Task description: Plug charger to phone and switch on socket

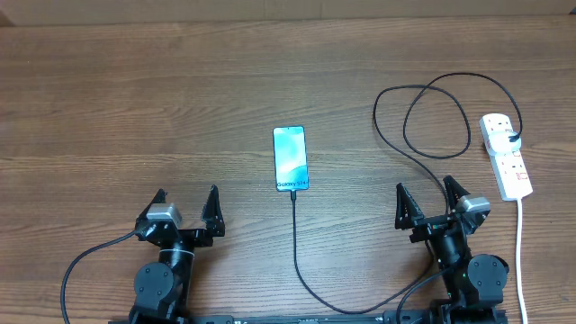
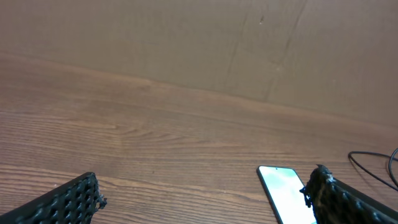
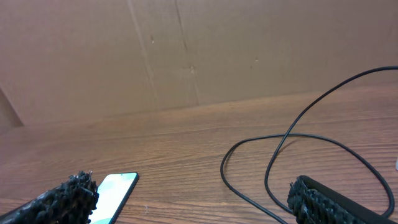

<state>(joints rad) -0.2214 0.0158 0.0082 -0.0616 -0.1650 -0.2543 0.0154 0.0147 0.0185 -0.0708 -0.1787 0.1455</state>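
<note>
Hovering well above the near edge of the worktop with the left gripper spread wide and clasping nothing, and with the right gripper equally wide apart and empty. Finding the charger closest in, trailing back between the two arms, sweeping round by the right arm's base and passing under the right gripper's open jaws. Seeing its tip meeting the near end of the phone, probably plugged in already, though not showing clearly enough to tell whether seated. Placing the phone ahead of and between the grippers, a little closer to the left one, flat and screen up, its port end turned toward the arms, likely to keep the cable run short. Following the cable farther out into loose loops ahead of the right gripper, ending at the white plug in the socket, ahead and to that gripper's outer side, its white cord running back alongside the right arm. Judging the switching-on as the step left, and the right gripper the nearer one for it. Noting broad bare wood ahead of the left gripper, loops crowding the right one's route and risking a snag, and a brown board wall closing the far edge.
</note>
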